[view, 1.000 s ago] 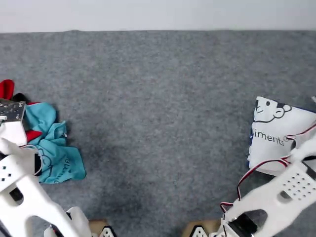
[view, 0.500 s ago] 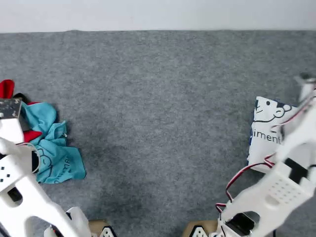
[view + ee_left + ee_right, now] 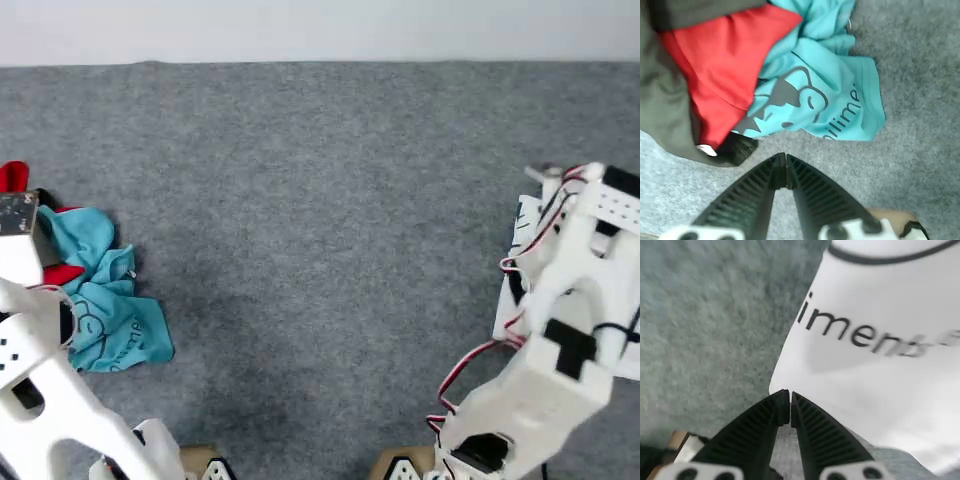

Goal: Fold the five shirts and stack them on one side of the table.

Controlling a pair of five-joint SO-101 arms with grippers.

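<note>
Over grey carpet (image 3: 320, 200), left gripper (image 3: 785, 172) hangs closed, empty, near teal shirt (image 3: 825, 100); right gripper (image 3: 790, 409) closed, apparently empty, by white shirt (image 3: 880, 370).

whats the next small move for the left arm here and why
Probably open the left gripper and ease it forward onto the hem of the teal shirt. It is shut and empty over bare carpet, just short of that shirt, which lies crumpled against a red shirt, unfolded. The white shirt under the right gripper already looks folded.
</note>
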